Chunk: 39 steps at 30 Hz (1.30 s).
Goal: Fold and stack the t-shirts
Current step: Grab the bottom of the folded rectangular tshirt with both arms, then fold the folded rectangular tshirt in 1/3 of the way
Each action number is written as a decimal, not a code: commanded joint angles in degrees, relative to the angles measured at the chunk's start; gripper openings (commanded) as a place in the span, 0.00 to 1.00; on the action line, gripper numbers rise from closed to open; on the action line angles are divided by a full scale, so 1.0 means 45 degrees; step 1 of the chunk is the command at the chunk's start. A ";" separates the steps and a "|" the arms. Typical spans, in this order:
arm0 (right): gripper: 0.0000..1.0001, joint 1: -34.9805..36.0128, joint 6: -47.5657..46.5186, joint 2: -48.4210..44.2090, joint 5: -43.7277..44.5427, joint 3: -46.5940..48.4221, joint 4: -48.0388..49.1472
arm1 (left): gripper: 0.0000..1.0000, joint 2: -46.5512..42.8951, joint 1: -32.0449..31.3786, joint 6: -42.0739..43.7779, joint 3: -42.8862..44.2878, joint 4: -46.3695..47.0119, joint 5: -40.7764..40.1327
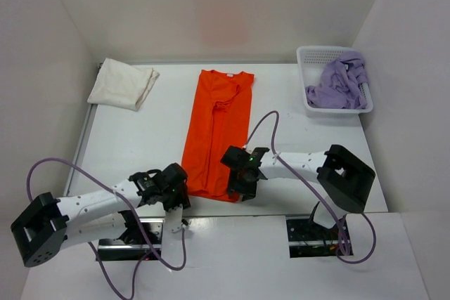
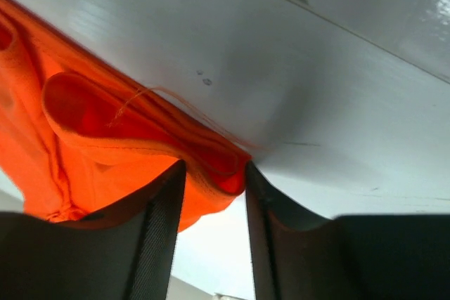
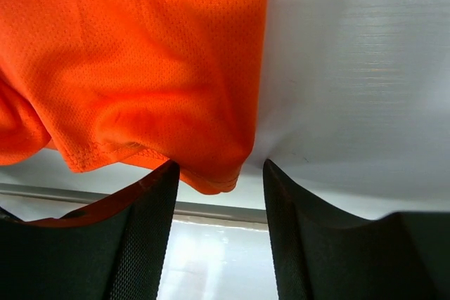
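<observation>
Top external: orange t-shirt (image 1: 218, 131) hem corners hidden.

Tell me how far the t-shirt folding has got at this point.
Done: the cream-white t-shirt lies folded at the far left of the table. In hand: the orange t-shirt is folded into a long strip; the left gripper is closing on one near hem corner, the right gripper straddles the other, jaws apart. Left: finishing orange, the lavender t-shirt crumpled in the basket, and stacking; no stack exists.
</observation>
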 commanded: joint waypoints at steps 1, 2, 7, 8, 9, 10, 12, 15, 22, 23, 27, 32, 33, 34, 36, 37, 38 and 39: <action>0.56 -0.0226 -0.0168 0.0289 0.0052 0.0285 0.0493 | 0.45 0.0887 0.0042 -0.0112 0.0564 0.0239 0.0217; 0.56 -0.0228 -0.0168 0.0290 0.0051 0.0285 0.0493 | 0.43 0.1199 0.0042 -0.0249 0.0759 0.0241 0.0352; 0.55 -0.0345 -0.0402 0.0427 0.0205 0.0520 0.0358 | 0.36 0.2061 0.0042 -0.0972 0.1619 0.0610 0.0765; 0.52 -0.0345 -0.0402 0.0427 0.0207 0.0636 0.0357 | 0.32 0.2177 0.0042 -0.0973 0.1621 0.0612 0.0764; 0.51 -0.0345 -0.0402 0.0427 0.0207 0.0637 0.0357 | 0.30 0.2062 0.0042 -0.0973 0.1621 0.0380 0.0764; 0.46 -0.0345 -0.0402 0.0427 0.0207 0.0637 0.0357 | 0.27 0.2061 0.0042 -0.0973 0.1621 0.0261 0.0996; 0.37 -0.0462 -0.0402 0.0582 0.0207 0.0521 0.0474 | 0.23 0.1789 0.0042 -0.1108 0.1621 0.0143 0.1329; 0.16 -0.0462 -0.0519 0.0759 0.0070 0.0520 0.0474 | 0.16 0.1905 0.0042 -0.2044 0.2030 0.0317 0.1758; 0.00 -0.0872 -0.0656 -0.0371 0.0070 0.0363 -0.0091 | 0.08 0.2177 0.0567 -0.4467 0.3455 0.0163 0.3263; 0.00 -0.0872 -0.0810 -0.0490 0.0206 0.0518 -0.0344 | 0.08 0.2178 0.0704 -0.4933 0.3611 0.0008 0.3438; 0.00 -0.1476 -0.1435 -0.0784 0.0324 0.1183 -0.0931 | 0.07 0.2606 0.1758 -0.5503 0.4586 -0.0267 0.3750; 0.00 -0.2823 -0.2334 -0.1232 0.0187 0.1787 -0.0796 | 0.05 0.3544 0.3709 -0.6361 0.5913 -0.0074 0.4006; 0.00 -0.3309 -0.2780 -0.1233 0.0187 0.1944 -0.0796 | 0.05 0.3816 0.3907 -0.6480 0.6091 0.0044 0.4122; 0.00 -0.3584 -0.3017 -0.1233 0.0187 0.2119 -0.0680 | 0.05 0.3954 0.4064 -0.6481 0.6287 0.0277 0.4123; 0.00 -0.4382 -0.3737 -0.0844 0.0187 0.2822 -0.0678 | 0.05 0.4441 0.4319 -0.6831 0.6851 0.0532 0.4123; 0.00 -0.4639 -0.3974 -0.0668 0.0187 0.3095 -0.0562 | 0.05 0.4618 0.4474 -0.6948 0.7029 0.0882 0.4123; 0.00 -0.4893 -0.4208 -0.0473 0.0187 0.3388 -0.0561 | 0.05 0.4794 0.4475 -0.7066 0.7224 0.1079 0.4123; 0.00 -0.5147 -0.4423 0.0031 0.0071 0.3990 -0.0445 | 0.05 0.5163 0.4669 -0.7241 0.7419 0.1274 0.4123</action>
